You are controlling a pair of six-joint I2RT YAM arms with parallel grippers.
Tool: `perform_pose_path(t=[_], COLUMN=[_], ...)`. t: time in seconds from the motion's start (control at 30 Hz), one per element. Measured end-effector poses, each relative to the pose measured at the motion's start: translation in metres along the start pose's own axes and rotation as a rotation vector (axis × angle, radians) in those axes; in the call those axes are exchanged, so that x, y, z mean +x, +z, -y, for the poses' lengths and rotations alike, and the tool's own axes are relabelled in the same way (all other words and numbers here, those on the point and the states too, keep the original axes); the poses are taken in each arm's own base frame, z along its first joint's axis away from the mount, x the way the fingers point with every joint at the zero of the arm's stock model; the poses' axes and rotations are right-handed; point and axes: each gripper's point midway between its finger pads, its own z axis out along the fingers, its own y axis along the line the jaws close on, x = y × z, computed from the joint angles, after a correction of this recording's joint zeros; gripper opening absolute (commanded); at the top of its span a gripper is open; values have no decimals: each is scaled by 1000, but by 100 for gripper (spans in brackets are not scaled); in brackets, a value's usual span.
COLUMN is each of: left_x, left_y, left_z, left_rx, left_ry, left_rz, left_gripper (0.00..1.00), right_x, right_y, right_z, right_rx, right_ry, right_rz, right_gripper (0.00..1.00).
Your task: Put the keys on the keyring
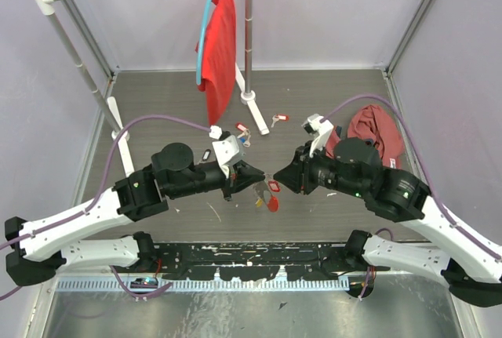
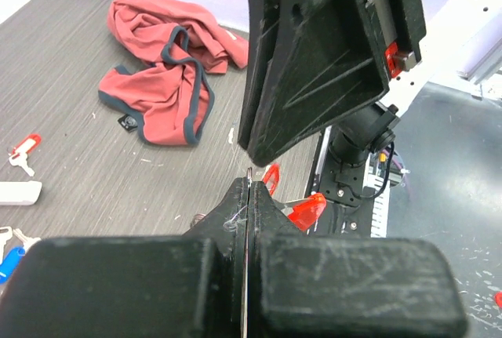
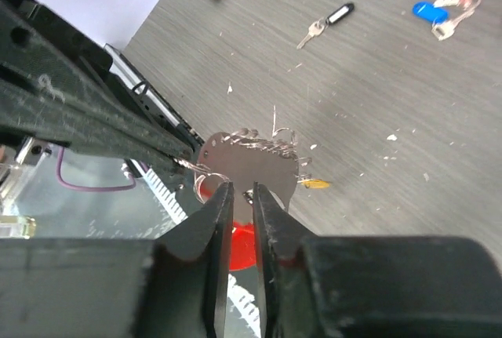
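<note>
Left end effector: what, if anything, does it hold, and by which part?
The keyring, pinched by a thin metal loop at its edge in the shut left end effector.

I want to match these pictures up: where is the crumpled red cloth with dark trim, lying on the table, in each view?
Top external: crumpled red cloth, far right.
Left wrist: the cloth, upper left.
Right wrist: not in it.
Shared landmark: red plastic keyring piece, hanging near the centre.

White shells are covering left arm (image 1: 70,232) and right arm (image 1: 463,236), black joints showing, purple cable (image 1: 157,118) trailing from each wrist, black fingers (image 3: 205,236) looking scuffed.
</note>
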Motion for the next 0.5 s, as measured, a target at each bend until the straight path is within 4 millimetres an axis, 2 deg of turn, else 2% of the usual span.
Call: perform_pose_path(t=[0.1,0.3,0.5], left_x=[-6,-29,-48], left_y=[-2,-8,-10], left_z=[3,15,33], left_rx=[13,71,165], left_ry=[-2,-30,-81], left_rz=[20,109,206], left_gripper=[0,0,0], right_x=[-8,-26,-40], right_y=[-14,-42,-53], right_z=[-2,-15,-39], right_rx=[-24,-123,-247], right_ry=[-65,-204,-309], right_rz=[50,179,255], right_gripper=[32,36,32])
